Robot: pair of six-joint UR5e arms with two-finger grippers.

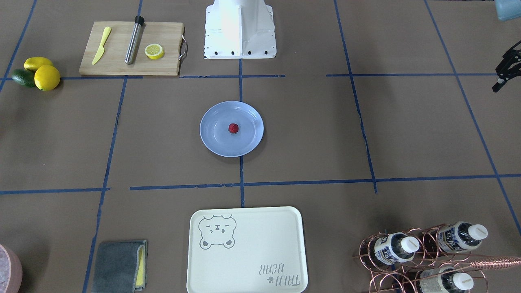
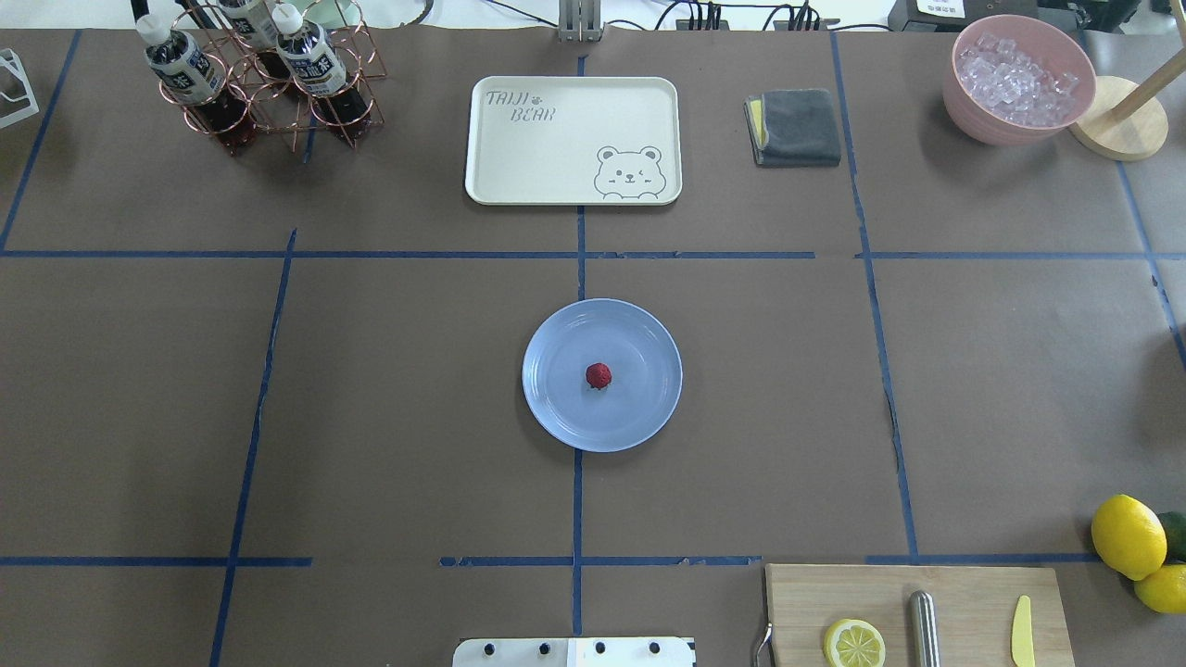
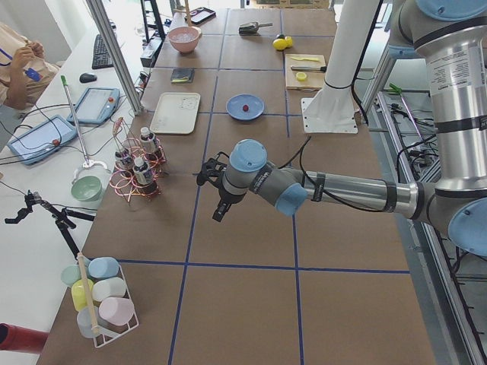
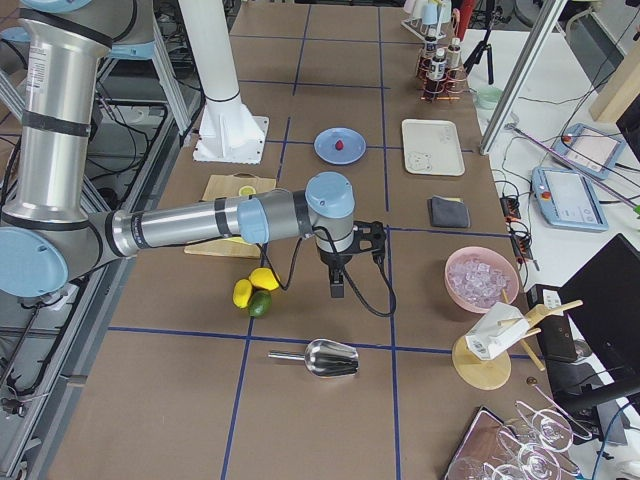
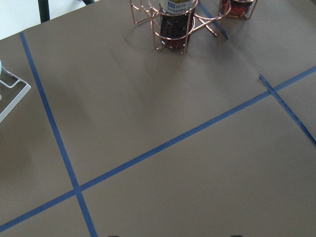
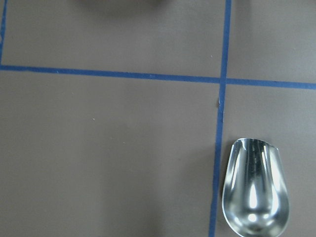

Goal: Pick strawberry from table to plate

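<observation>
The small dark red strawberry (image 2: 599, 375) (image 1: 233, 128) lies near the middle of the pale blue plate (image 2: 556, 417) (image 1: 211, 142), which sits at the centre of the brown table (image 2: 389, 389). Neither gripper is near it. My left gripper (image 1: 500, 79) (image 3: 213, 194) hovers over bare table near the bottle rack, far from the plate; two dark fingertips (image 5: 111, 236) stand wide apart at the left wrist view's bottom edge, so it is open and holds nothing. My right gripper (image 4: 338, 288) hangs over the table beside the lemons, and I cannot tell whether it is open or shut.
A cream bear tray (image 2: 573, 139), a grey cloth (image 2: 795, 127), a copper bottle rack (image 2: 250, 83) and a pink ice bowl (image 2: 1019, 79) line the far side. A cutting board (image 2: 964, 593) with a lemon half, lemons (image 2: 1126, 535) and a metal scoop (image 6: 254, 190) lie on my right.
</observation>
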